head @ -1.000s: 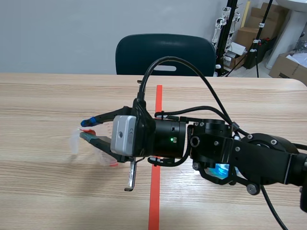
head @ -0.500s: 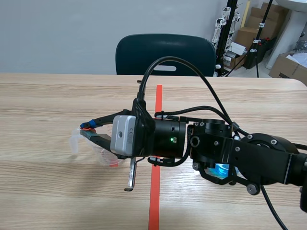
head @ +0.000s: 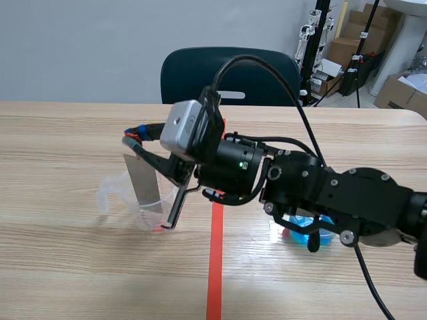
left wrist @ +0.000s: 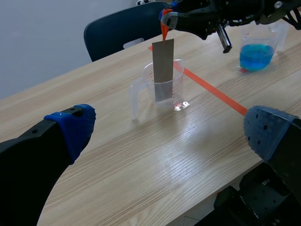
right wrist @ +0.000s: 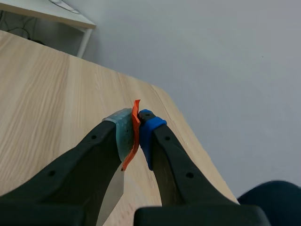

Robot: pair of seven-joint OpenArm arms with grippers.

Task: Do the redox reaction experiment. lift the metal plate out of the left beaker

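1. Grey metal plate [head: 143, 180] stands much higher than 1 second ago: my right end effector [head: 133, 135] has risen, clamped on the plate's orange-red tab [right wrist: 135, 123].
2. Its lower end still dips inside the left beaker [head: 110, 195], so I judge the lift unfinished.
3. Plate: a flat, dull, rigid strip. Beaker: clear plastic with a handle, on the wood-grain counter [head: 60, 253].
4. My left end effector [left wrist: 169, 132] is spread wide, holding nothing.

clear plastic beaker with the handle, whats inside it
The lower end of a grey metal plate, held at its orange-tagged top by the right gripper. Whether the clear plastic beaker holds liquid cannot be told.
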